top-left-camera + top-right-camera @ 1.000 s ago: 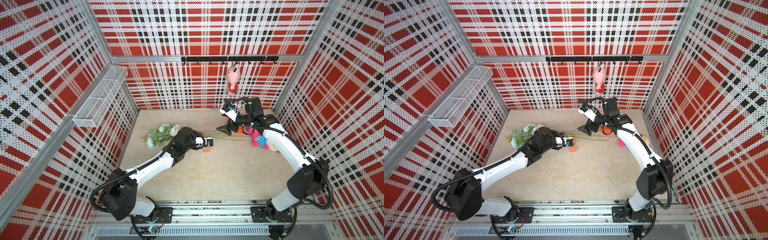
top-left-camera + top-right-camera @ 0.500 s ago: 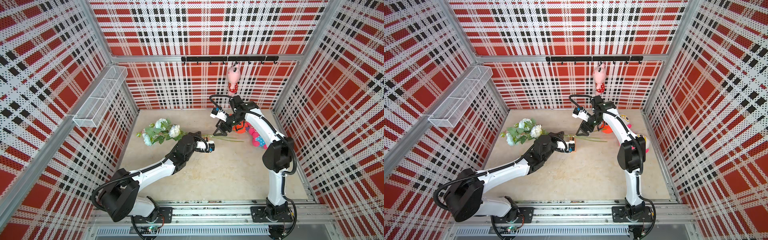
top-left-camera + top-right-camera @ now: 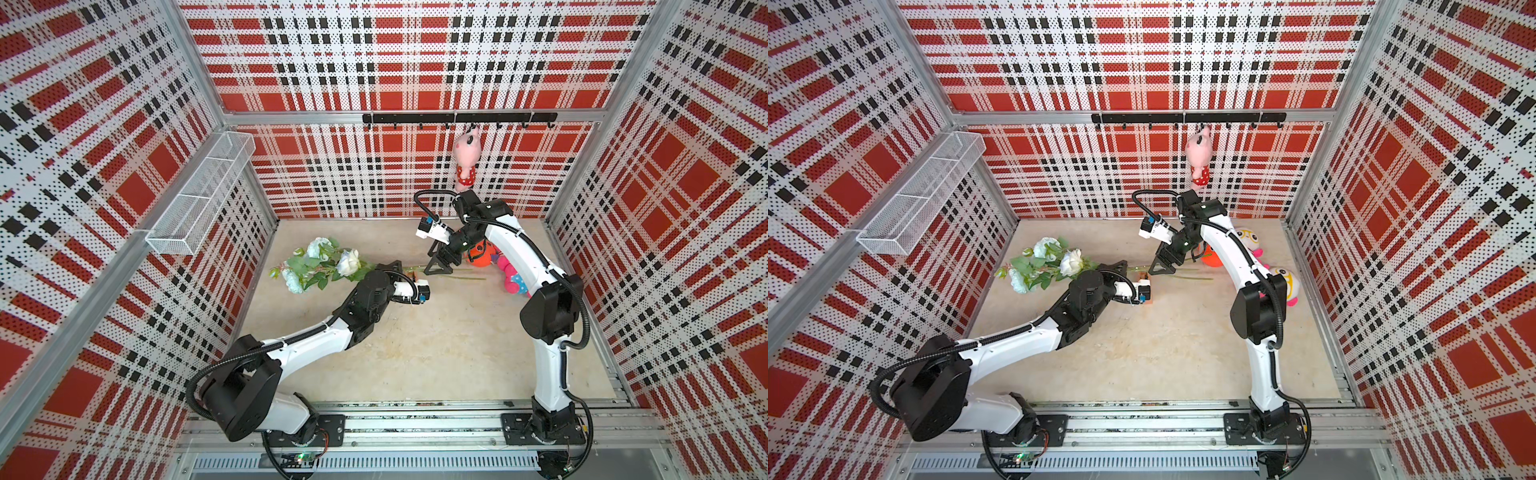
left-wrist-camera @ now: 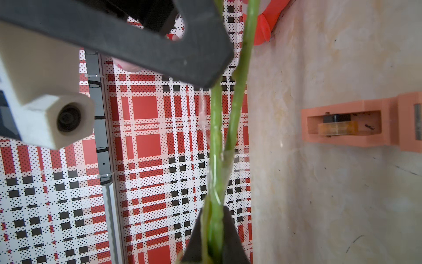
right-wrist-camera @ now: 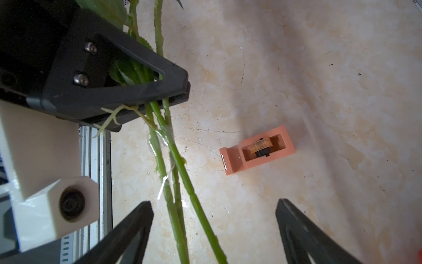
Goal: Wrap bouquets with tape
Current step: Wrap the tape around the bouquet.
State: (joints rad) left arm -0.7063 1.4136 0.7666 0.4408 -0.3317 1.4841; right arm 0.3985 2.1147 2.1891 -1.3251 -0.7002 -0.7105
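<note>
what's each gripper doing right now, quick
left gripper: closed on the stems of the bouquet.
right gripper: open, holding nothing.

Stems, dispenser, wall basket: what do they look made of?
The stems: green moulded plastic by the look, slightly glossy, with regular nubs.
The dispenser: peach-orange plastic, matte, with sharp blocky edges; possibly printed.
The basket: fine white wire mesh, probably coated metal.
</note>
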